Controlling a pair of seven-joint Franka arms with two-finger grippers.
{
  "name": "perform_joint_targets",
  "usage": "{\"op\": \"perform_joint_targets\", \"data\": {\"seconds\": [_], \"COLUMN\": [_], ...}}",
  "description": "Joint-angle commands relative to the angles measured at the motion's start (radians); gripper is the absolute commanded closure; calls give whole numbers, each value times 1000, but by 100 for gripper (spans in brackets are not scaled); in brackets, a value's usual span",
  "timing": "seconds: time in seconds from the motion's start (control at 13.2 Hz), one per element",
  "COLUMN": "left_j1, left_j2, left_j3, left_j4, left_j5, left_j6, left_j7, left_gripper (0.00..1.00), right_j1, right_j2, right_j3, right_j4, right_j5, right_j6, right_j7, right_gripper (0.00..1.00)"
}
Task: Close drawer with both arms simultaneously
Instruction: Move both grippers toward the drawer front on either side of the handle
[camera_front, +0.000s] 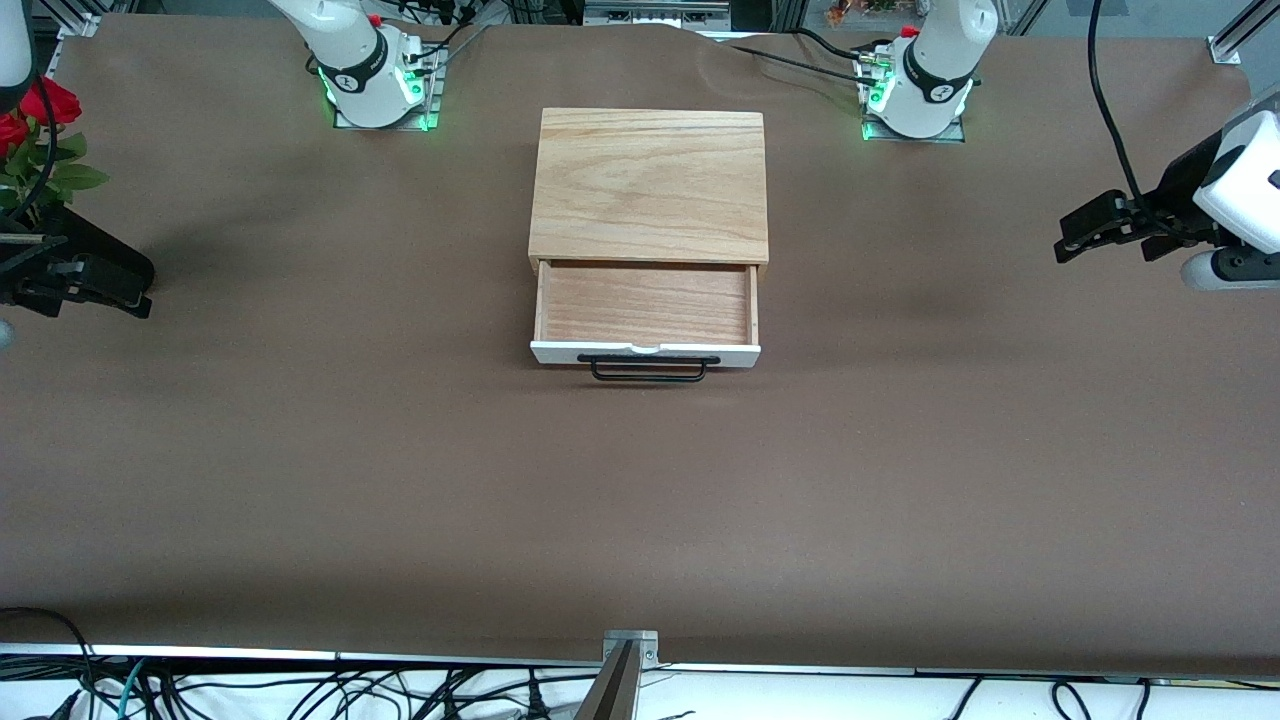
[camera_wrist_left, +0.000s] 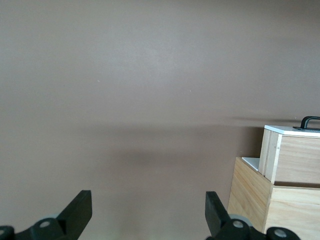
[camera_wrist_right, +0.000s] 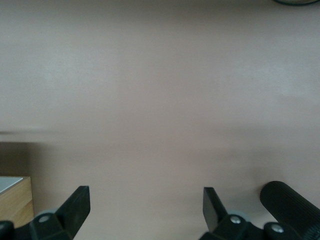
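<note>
The oak-coloured box (camera_front: 650, 180) stands in the middle of the table between the two arm bases. Its drawer (camera_front: 645, 305) is pulled out toward the front camera and holds nothing; its white front panel (camera_front: 645, 352) carries a black wire handle (camera_front: 648, 368). My left gripper (camera_front: 1100, 238) hangs open over bare table at the left arm's end, well away from the box. Its wrist view shows open fingers (camera_wrist_left: 80, 212) and the drawer (camera_wrist_left: 295, 155) off to one side. My right gripper (camera_front: 125, 288) hangs open at the right arm's end, and in its wrist view (camera_wrist_right: 146, 207) it holds nothing.
Brown cloth covers the table (camera_front: 400, 480). Red roses (camera_front: 30, 115) stand at the right arm's end, next to the right gripper. A black ribbed cylinder (camera_wrist_right: 292, 207) shows in the right wrist view. Cables lie along the table's near edge (camera_front: 300, 690).
</note>
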Motion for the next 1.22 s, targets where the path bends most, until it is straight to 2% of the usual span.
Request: {"op": "perform_joint_targets", "data": {"seconds": [0.0,0.3,0.53,0.68,0.76,0.99,1.14], "left_j1": [0,-5,-3,-16,-31,-75,-104], "left_j2": [10,22,48,57,68,103,135], "left_j3": [0,-1,-1,-7,-11,-11,-14], "left_j4": [26,26,27,29,27,29,29], "left_j5": [-21,-62,-171,-200,-200,-202,-211], "left_j6": [-17,-17,-14,-8,-4,-3,43], "left_j7": [0,10,10,11,10,-6,-6], "left_gripper": [0,0,0,0,0,0,0], "right_j1": [42,149,254,292,308,328,363], "right_j2": [42,128,207,255,276,332,359], "right_j3": [3,3,3,6,16,26,26], "right_j4": [-6,-6,-5,-5,-5,-5,-5], "right_j5": [12,78,80,86,104,239,262], "right_j6": [18,141,255,337,372,435,477], "right_j7": [23,23,24,21,21,23,26], "right_gripper": [0,0,0,0,0,0,0]}}
